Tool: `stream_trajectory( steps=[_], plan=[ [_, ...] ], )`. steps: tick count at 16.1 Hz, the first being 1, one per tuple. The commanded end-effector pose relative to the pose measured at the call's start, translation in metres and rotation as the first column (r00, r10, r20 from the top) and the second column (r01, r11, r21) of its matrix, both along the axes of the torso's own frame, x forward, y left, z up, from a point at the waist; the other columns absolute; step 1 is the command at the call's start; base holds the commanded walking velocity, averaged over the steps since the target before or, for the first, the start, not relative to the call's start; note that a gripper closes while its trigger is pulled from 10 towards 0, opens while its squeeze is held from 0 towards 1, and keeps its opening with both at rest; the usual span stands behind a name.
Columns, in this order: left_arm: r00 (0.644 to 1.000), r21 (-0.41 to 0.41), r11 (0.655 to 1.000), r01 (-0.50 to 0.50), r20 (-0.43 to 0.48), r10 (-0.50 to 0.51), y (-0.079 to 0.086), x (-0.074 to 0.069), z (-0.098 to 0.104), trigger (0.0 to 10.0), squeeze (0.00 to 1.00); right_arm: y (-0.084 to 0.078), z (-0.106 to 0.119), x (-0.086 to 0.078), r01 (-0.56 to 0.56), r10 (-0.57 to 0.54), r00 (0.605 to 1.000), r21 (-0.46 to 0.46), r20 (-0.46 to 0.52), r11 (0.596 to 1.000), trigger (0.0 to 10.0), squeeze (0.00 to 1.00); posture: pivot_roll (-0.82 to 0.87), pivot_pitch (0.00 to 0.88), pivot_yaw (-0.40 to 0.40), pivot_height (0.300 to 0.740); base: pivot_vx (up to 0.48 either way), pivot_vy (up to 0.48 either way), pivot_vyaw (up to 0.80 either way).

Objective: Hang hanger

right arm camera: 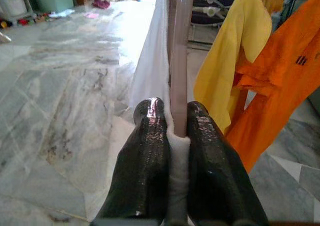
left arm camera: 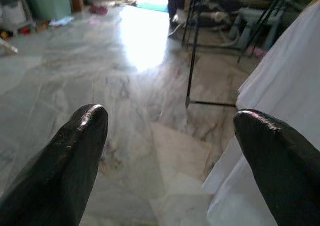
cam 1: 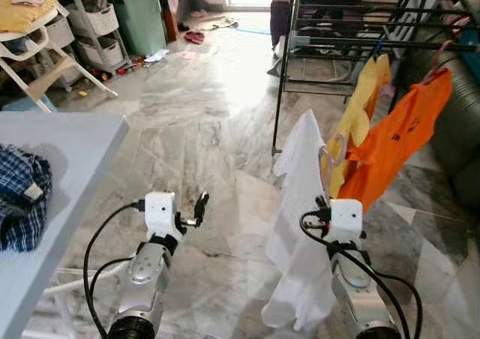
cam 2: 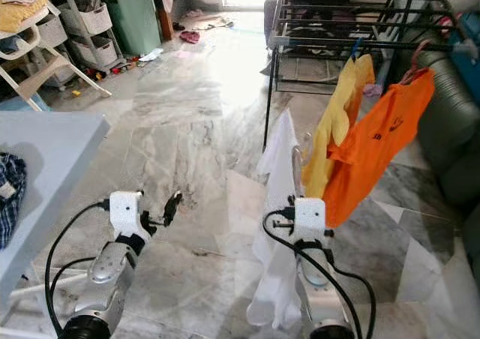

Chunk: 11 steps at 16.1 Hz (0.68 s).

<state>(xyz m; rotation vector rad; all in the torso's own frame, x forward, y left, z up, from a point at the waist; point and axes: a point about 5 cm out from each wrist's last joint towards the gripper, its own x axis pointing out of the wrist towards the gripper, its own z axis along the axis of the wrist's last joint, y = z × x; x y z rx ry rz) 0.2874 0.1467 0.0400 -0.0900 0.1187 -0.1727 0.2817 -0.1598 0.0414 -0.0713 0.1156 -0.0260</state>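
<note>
- A black drying rack (cam 1: 352, 31) is standing on the marble floor (cam 1: 202, 129) ahead and to the robot's right, with a yellow garment (cam 1: 364, 99) and an orange shirt (cam 1: 397, 140) hanging from its near rail on their own hangers.
- Those two garments are hanging just beyond the right gripper (right arm camera: 170, 123), between it and the rack, and a dark sofa (cam 1: 457, 129) is sitting further right.
- A pale grey table (cam 1: 45, 181) is filling the near left, carrying a crumpled blue plaid cloth (cam 1: 22, 196); plastic drawer units (cam 1: 90, 16), a folding chair (cam 1: 37, 46) and a green bin (cam 1: 139, 16) are lining the far left.
- The right arm is reaching forward at low height, its wrist block just below the hanger (cam 1: 332, 155), and its two black fingers are pinching together on the hanger's pale stem along with a fold of the white shirt (cam 1: 300, 234).
- The left arm is reaching forward over bare floor, well apart from the rack, with the left gripper (left arm camera: 170, 131) holding nothing and its fingers (left arm camera: 80, 151) spread wide.
- The hanger is standing upright in the right gripper, its long stem running vertically up from the fingertips, with its looped top rising beside the yellow garment.
- The white shirt is draping down from the hanger on the robot's left side of the gripper, falling well below the wrist toward the floor.
</note>
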Motion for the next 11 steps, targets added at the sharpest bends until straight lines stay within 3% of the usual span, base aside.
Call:
stream_trajectory(
  steps=[1, 6, 11],
  plan=[
    [1.0, 0.0, 1.0, -0.013, -0.023, 0.013, 0.005, -0.003, -0.005, 10.0, 0.0, 0.002, 0.007, 0.003, 0.001, -0.001, 0.999, 0.001, 0.035, 1.0, 10.0, 0.0, -0.15, 0.0, 0.067, 0.74, 0.315, 0.0, 0.0],
    [1.0, -0.005, 1.0, 0.0, -0.015, 0.0, 0.002, 0.001, -0.003, 10.0, 0.0, 0.003, 0.018, 0.011, 0.001, -0.001, 0.998, -0.003, 0.068, 1.0, 10.0, 0.0, -0.15, 0.0, 0.069, 0.74, 0.33, 0.0, -0.63],
    [1.0, -0.012, 1.0, 0.01, -0.016, -0.01, -0.001, 0.0, -0.005, 10.0, 0.0, 0.003, 0.023, 0.015, -0.009, 0.01, 0.997, -0.017, 0.08, 1.0, 10.0, 0.0, -0.16, 0.0, 0.066, 0.74, 0.339, 0.0, 0.0]
  ],
)
